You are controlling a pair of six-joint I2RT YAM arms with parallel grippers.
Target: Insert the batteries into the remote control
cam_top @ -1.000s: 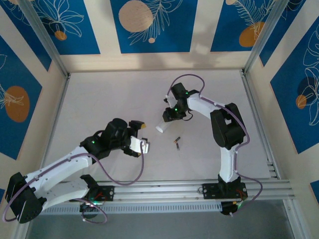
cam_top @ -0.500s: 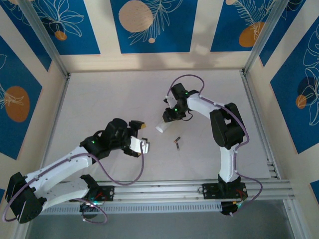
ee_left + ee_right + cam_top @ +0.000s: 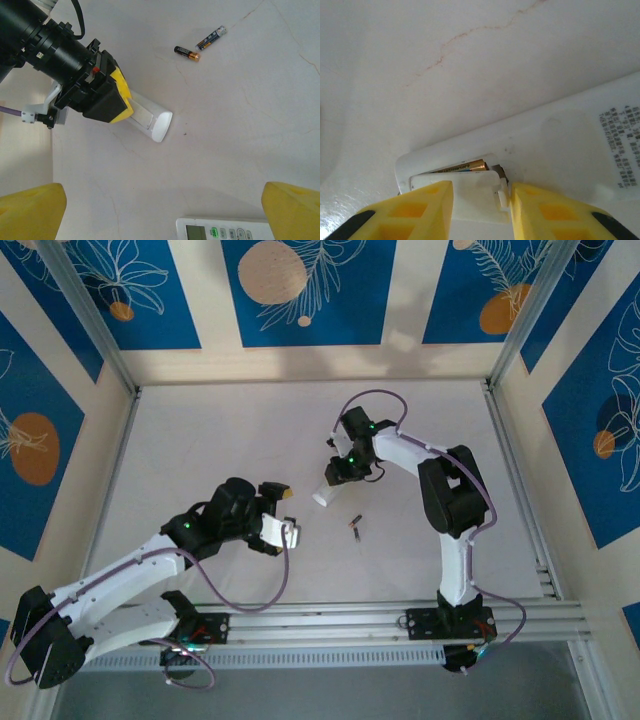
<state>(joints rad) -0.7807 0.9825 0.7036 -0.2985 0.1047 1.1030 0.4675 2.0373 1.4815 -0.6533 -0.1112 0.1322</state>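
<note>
A white remote control (image 3: 555,135) lies back side up, its battery bay open at one end. One of the batteries (image 3: 465,166), with a gold label, sits inside the bay. My right gripper (image 3: 481,210) is part open above the white battery cover (image 3: 470,192), which lies over the bay. From above, that gripper (image 3: 340,472) is at the remote (image 3: 324,496). Two loose batteries (image 3: 187,52) (image 3: 212,37) lie on the table, seen from above as small dark cells (image 3: 354,525). My left gripper (image 3: 162,212) hangs open over the table with nothing between its fingers.
A second white remote (image 3: 225,230) with a display and buttons lies face up just below the left gripper (image 3: 285,528). The white tabletop (image 3: 220,440) is fenced by metal rails and patterned walls. The right arm (image 3: 55,55) reaches in from the upper left of the left wrist view.
The right arm has shifted very slightly to the left at the remote. The left arm has not moved.
</note>
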